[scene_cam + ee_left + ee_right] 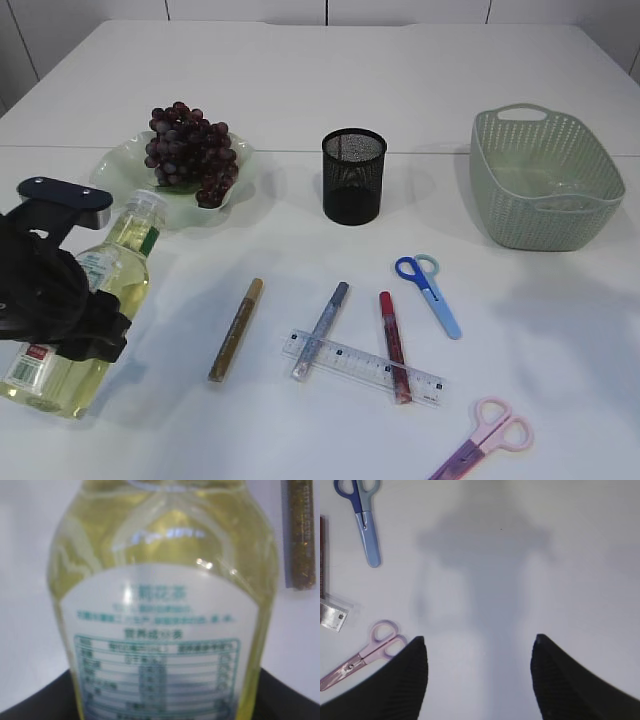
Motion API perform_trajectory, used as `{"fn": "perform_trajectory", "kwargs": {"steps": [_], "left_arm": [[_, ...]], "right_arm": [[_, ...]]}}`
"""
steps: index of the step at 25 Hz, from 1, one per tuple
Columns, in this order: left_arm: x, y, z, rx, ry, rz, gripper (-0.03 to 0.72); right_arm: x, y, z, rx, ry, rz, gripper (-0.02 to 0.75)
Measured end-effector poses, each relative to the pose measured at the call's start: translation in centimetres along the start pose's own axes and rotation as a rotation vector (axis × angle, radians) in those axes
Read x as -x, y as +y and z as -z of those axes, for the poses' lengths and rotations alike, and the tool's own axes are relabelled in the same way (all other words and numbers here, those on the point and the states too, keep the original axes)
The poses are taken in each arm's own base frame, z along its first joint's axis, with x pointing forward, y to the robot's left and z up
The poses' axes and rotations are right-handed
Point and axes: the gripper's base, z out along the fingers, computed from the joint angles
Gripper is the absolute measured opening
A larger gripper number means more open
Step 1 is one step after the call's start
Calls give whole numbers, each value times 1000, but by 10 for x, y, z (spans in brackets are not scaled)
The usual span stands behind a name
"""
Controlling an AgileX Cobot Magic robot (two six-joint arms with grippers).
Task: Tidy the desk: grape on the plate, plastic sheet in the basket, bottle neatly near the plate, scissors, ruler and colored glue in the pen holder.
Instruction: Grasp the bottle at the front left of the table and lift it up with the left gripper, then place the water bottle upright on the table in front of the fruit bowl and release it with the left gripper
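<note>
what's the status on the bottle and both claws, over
Left claw shut on bottle, tilted, near plate. Right claw open, empty, over bare table. Glue sticks, ruler, both scissors not yet in pen holder.

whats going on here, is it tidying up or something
It is clearing a desk. The left hand grips the bottle of yellow liquid, tilted near the plate, where the grapes already sit. The right hand hangs open over bare table, holding nothing. Three glue sticks, the ruler, the blue scissors and pink scissors lie loose on the table. Nothing is sticking out of the pen holder. The basket stands at the right.
</note>
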Motion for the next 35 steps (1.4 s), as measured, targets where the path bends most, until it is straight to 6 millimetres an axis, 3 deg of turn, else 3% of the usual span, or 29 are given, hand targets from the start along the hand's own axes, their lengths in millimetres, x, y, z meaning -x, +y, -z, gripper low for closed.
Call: {"fn": "perform_trajectory", "kwargs": {"steps": [4,9,12,20,26,30,35], "left_arm": [[-10,2,25,-15,-108,3,447],[-14,2,56,-56,-374,5,447],[-16,1,61,-84,-526,3,447],[-28,-3,41,-173,-893,0,447],[-15,-8,24,-223,-1084,5,447],[-12,-9,13,-242,-1148,9,447],[-13,-9,-5,-233,-1091,19,447]], "right_arm": [[0,0,0,2,-2,-1,507],[0,1,0,7,-2,-3,507],[0,1,0,12,-2,-6,507],[0,1,0,15,-2,-7,507],[0,2,0,18,-4,-9,507],[0,2,0,22,-4,-11,507],[1,2,0,22,-6,-11,507]]}}
